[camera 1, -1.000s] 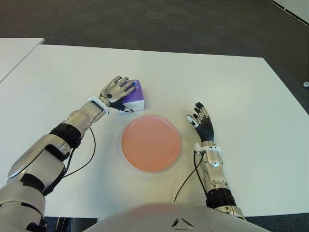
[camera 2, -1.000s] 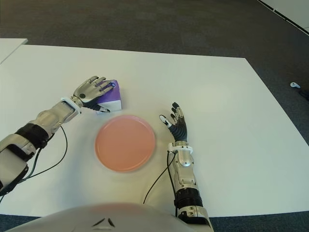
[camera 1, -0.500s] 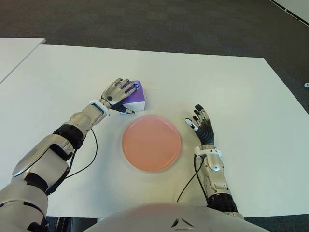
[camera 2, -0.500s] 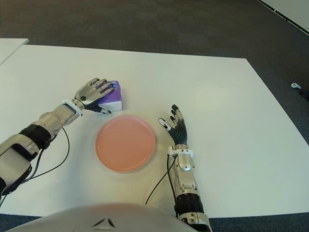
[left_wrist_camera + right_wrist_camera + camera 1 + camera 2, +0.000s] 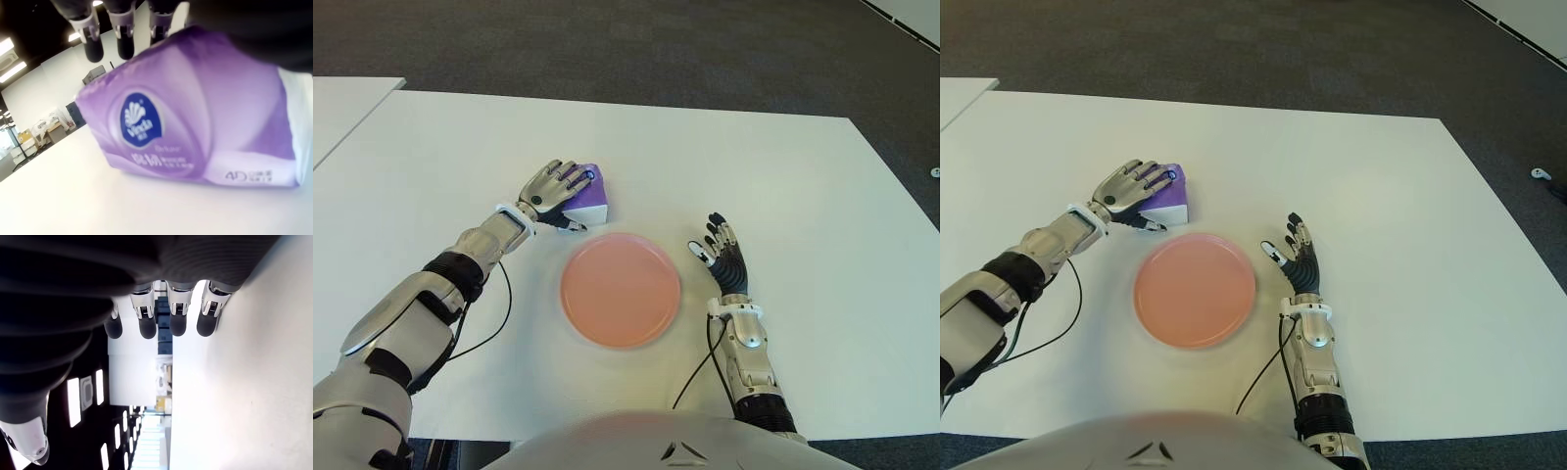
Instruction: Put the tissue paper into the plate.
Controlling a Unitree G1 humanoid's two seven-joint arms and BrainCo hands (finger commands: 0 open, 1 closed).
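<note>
Beside plate (image 5: 621, 289): tissue pack (image 5: 590, 199), soft, light, crushable. Your left hand (image 5: 551, 185) lay draped over it, fingers loosely curled; grip its sides. Right hand (image 5: 721, 258) spread, empty.

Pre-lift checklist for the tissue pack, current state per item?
1. Left hand over the purple tissue pack: ok, fingers drape over its top.
2. Grasp closed: cannot tell; the left wrist view shows fingertips hanging past the pack's far edge, thumb contact unseen.
3. Pack off the table: not ok, it sits flat on it.
4. Pink plate free to receive: ok, nothing in it.
5. Path from pack to plate: ok, plate lies just nearer the robot, nothing between.
6. Right hand out of the way: ok, open, to the plate's right, holding nothing.
</note>
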